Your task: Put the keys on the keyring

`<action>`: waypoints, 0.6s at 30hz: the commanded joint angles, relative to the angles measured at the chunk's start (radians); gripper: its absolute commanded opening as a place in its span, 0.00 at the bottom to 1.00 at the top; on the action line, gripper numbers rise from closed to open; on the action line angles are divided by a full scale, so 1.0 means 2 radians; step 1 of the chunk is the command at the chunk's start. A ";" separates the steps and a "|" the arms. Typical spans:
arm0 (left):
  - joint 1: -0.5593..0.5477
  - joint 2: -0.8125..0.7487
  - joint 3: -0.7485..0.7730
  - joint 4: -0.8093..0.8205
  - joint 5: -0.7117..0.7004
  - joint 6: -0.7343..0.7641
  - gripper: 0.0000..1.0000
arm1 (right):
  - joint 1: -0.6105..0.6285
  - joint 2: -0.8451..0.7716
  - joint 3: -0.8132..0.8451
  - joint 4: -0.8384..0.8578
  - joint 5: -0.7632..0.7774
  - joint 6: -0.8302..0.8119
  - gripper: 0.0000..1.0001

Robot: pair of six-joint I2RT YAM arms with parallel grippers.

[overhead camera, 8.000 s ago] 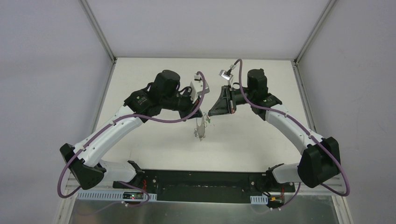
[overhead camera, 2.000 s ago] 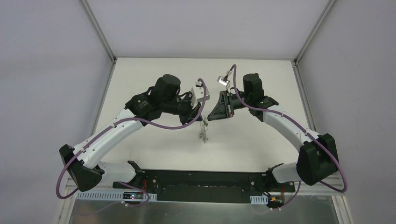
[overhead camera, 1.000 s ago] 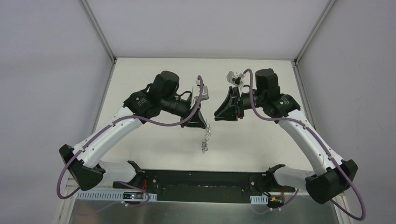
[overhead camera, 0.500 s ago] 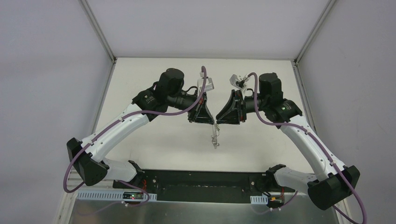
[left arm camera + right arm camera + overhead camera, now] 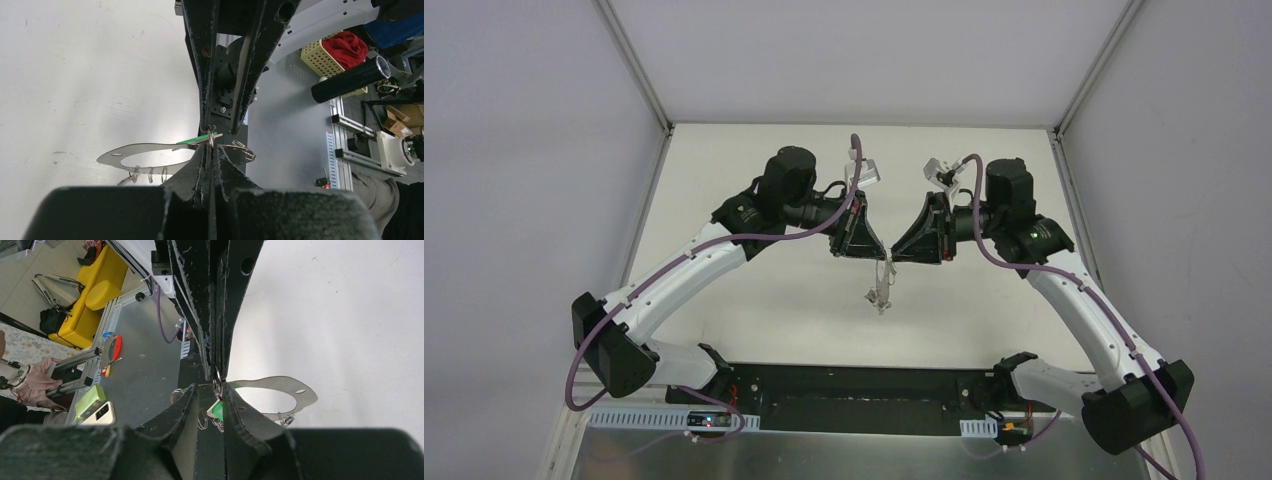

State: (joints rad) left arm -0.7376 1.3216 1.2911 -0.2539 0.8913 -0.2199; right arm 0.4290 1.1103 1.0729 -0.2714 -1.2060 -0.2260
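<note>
Both grippers meet tip to tip above the table's middle. My left gripper (image 5: 879,256) (image 5: 211,146) is shut on a small silver ring of the keyring (image 5: 881,290), whose flat silver loop (image 5: 145,148) (image 5: 272,382) hangs below with small rings along it. The green-headed key (image 5: 192,140) lies edge-on just past the left tips. In the right wrist view its green head (image 5: 217,409) sits between the fingers of my right gripper (image 5: 894,259) (image 5: 209,385), against one finger. A dark gap separates it from the other finger, so those jaws stand apart.
The white table (image 5: 754,300) lies under the hanging keyring. The black base plate (image 5: 854,385) runs along the near edge between the arm bases. Grey enclosure walls and corner posts (image 5: 639,80) stand on both sides.
A second ago the grippers were apart. The left one moved right and up with the keyring until the tips met. Little has moved since half a second ago.
</note>
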 commanded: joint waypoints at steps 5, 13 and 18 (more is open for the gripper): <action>0.010 -0.013 -0.013 0.061 0.023 -0.030 0.00 | -0.004 -0.012 -0.005 0.031 -0.019 0.010 0.21; 0.016 -0.007 -0.026 0.109 0.032 -0.073 0.00 | -0.005 -0.009 -0.014 0.052 -0.018 0.031 0.17; 0.017 -0.006 -0.028 0.113 0.034 -0.073 0.00 | -0.005 -0.007 -0.016 0.056 -0.017 0.033 0.16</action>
State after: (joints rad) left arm -0.7177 1.3216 1.2324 -0.1238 0.9283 -0.3351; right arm 0.4202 1.1069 1.0393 -0.2100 -1.2087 -0.1738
